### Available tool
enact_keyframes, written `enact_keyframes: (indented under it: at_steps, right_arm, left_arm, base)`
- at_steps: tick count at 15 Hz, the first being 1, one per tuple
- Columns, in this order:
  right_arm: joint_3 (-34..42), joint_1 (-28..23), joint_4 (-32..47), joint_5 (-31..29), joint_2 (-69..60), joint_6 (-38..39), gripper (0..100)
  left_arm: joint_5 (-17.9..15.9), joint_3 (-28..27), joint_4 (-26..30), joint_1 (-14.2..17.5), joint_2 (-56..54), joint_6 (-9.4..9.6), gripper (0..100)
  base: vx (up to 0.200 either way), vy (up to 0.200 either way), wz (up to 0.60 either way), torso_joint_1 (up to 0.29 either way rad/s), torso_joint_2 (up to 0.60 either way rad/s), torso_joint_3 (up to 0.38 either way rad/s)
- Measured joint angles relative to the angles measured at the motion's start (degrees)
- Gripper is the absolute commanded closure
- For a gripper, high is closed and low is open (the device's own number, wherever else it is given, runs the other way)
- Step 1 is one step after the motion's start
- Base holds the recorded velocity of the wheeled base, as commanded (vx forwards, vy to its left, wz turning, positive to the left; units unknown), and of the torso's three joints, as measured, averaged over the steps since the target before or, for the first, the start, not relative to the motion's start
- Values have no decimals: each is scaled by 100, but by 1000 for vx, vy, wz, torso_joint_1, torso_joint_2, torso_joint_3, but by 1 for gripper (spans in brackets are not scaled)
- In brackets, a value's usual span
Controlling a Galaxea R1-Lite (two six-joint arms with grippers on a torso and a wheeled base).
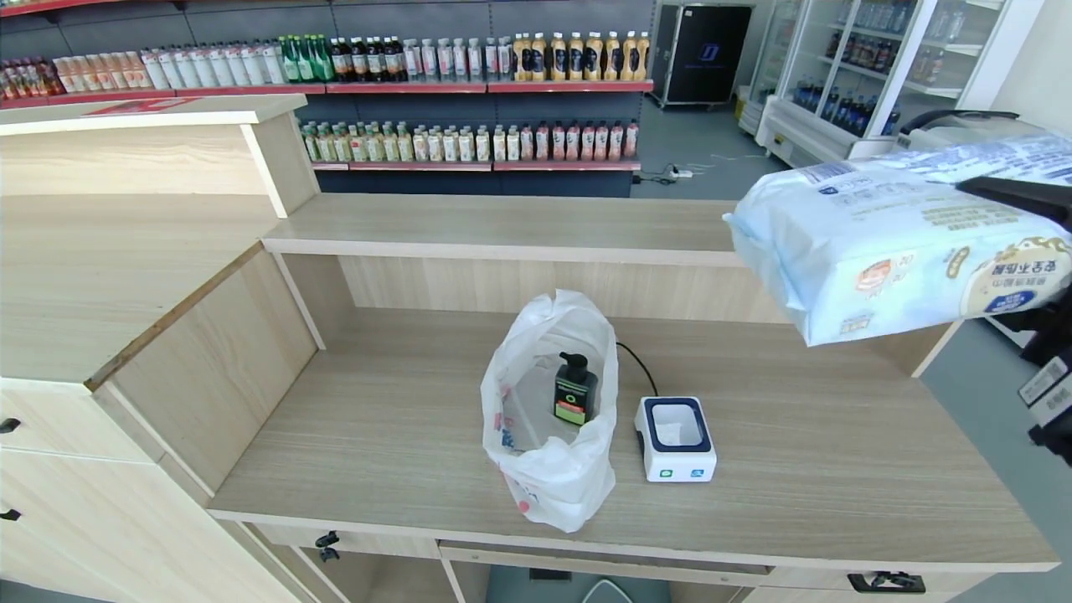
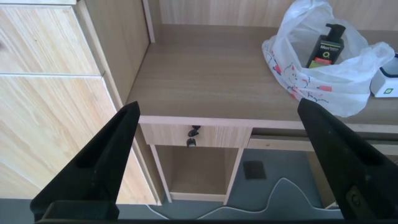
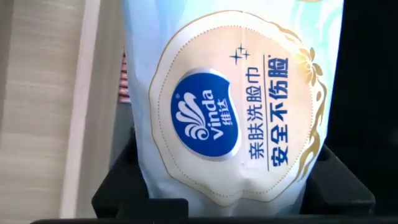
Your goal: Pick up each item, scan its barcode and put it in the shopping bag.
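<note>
A large pale-blue and white tissue pack [image 1: 888, 243] hangs in the air at the right, above the counter's right end, with my right gripper [image 1: 1034, 201] shut on it; up close the tissue pack [image 3: 230, 106] sits between the dark fingers. A white shopping bag [image 1: 548, 414] stands open mid-counter with a black pump bottle [image 1: 574, 389] upright inside. The white barcode scanner [image 1: 674, 437] sits just right of the bag. My left gripper [image 2: 217, 162] is open and empty, low in front of the counter's left part, away from the shopping bag [image 2: 323, 59] and pump bottle [image 2: 326, 46].
The wooden counter [image 1: 804, 469] has a raised back ledge [image 1: 502, 226] and a tall side cabinet [image 1: 126, 276] on the left. A cable [image 1: 636, 364] runs from the scanner to the back. Shelves of bottles [image 1: 469, 92] and fridges [image 1: 846, 67] stand behind.
</note>
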Motion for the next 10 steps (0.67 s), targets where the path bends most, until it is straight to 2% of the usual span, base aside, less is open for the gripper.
enact_keyframes:
  at_steps: [2, 4, 10]
  right_arm:
    - [94, 948, -202, -4, -221, -1374, 100]
    - [243, 1653, -290, -246, -318, -2096, 100]
    - [417, 3740, -923, -1569, -318, -2742, 100]
  left_arm:
    - [0, 0, 0, 0, 0, 2, 0]
    - [2, 0, 0, 0, 0, 5, 0]
    - [0, 0, 0, 2, 0, 0, 0]
  base:
    - [0, 0, 0, 0, 0, 0]
    - [0, 0, 0, 0, 0, 0]
    - [0, 0, 0, 0, 0, 0]
